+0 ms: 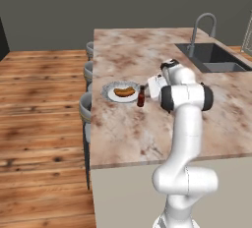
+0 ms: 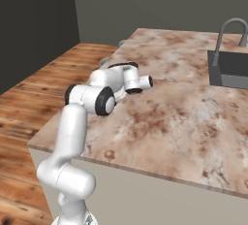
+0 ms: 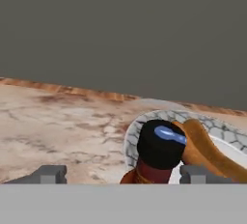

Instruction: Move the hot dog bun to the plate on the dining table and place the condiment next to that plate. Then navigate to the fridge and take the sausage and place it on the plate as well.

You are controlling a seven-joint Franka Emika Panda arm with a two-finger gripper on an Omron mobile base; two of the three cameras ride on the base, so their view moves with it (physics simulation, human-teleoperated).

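Flat, even render light all round, nothing harsh

We get soft, source-less brightness on the dining table (image 1: 147, 124), with just a faint shadow beside the condiment (image 1: 141, 97) and dark walls behind. In the hand view there's a bluish glint on the bottle's black cap, and everything looks a bit soft and low-res. No edge distortion that we can spot.

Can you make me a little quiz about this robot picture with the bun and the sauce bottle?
1. True or false: the bun lies on the plate.
2. The bottle stands: A in the sink, B on the table beside the plate, C on the floor.
3. Fill in: the gripper fingers are ____ around the bottle.

Key: 1 true; 2 B; 3 open.
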